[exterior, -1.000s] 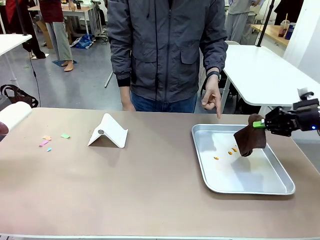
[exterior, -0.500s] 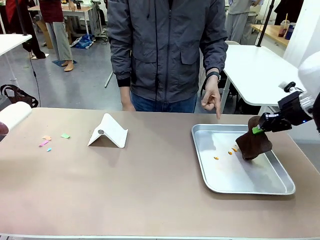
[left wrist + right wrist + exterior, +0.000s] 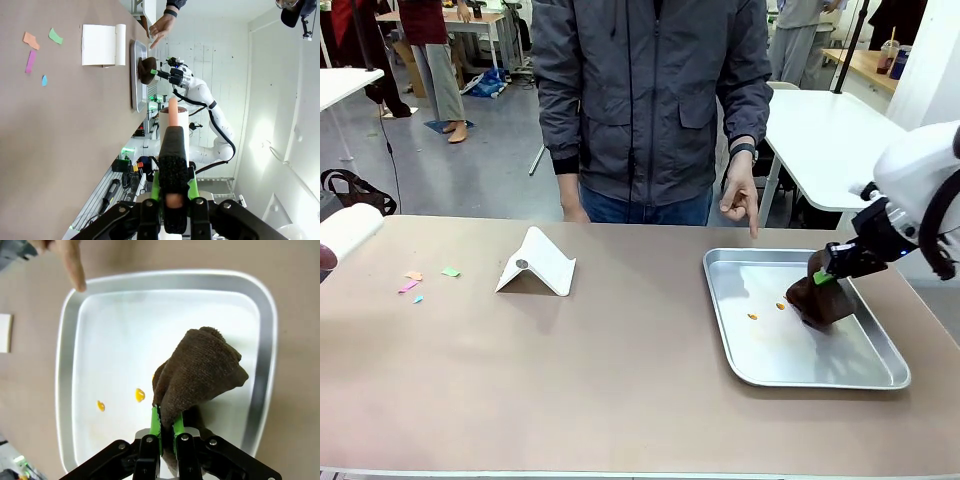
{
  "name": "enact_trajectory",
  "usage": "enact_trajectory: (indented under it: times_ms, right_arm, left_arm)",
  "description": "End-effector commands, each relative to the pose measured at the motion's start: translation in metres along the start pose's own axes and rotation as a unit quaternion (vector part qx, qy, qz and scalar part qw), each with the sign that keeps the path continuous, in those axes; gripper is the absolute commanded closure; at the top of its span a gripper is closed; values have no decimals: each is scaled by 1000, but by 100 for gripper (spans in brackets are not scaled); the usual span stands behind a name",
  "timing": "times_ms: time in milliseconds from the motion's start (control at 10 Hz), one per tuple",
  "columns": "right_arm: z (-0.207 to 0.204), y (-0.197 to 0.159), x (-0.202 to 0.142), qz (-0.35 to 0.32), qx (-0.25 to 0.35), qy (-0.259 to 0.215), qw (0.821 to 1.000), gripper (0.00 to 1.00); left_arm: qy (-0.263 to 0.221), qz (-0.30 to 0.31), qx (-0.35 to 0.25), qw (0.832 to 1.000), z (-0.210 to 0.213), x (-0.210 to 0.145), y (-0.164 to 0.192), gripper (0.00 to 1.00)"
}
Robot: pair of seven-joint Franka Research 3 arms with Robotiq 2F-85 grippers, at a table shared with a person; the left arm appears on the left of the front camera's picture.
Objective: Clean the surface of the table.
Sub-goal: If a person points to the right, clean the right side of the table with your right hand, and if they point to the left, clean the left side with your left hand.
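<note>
The right claw [image 3: 825, 275] pinched a brown cloth [image 3: 820, 302] over the tray [image 3: 880, 384]. The table [image 3: 620, 390] ran nine-to-three; its paper scraps [image 3: 418, 283] lay far off at nine o'clock, nearer the left claw [image 3: 173, 137] (fingers pressed together).

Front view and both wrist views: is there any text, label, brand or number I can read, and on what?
Nothing legible on any of these:
White stand: a small round mark, no letters.
Coloured paper scraps: blank.
Metal tray and brown cloth: no print.
Cup in the background: too small to read.
</note>
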State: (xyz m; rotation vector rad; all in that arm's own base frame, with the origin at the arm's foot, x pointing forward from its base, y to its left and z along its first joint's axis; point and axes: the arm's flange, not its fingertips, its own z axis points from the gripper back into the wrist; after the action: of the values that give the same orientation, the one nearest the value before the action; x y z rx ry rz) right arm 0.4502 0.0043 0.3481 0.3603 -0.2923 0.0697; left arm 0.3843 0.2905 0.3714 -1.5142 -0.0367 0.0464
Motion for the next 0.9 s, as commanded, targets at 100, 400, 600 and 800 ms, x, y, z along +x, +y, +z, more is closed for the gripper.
enact_trajectory:
  times_ms: [100, 400, 600, 800]
  right_arm:
    - [-28, 7, 17, -28, 30, 18, 999, 89]
    - [-48, 20, 14, -20, 57, 44, 997, 89]
    - [-61, 38, 11, -12, 86, 70, 994, 89]
    - [-68, 54, 9, -13, 120, 97, 988, 89]
  left_arm:
    - [2, -9, -1, 1000, -2, -5, -2, 86]
    - [2, -9, -1, 1000, -2, -5, -2, 86]
    - [2, -9, -1, 1000, -2, -5, -2, 86]
    - [2, -9, -1, 1000, -2, -5, -2, 86]
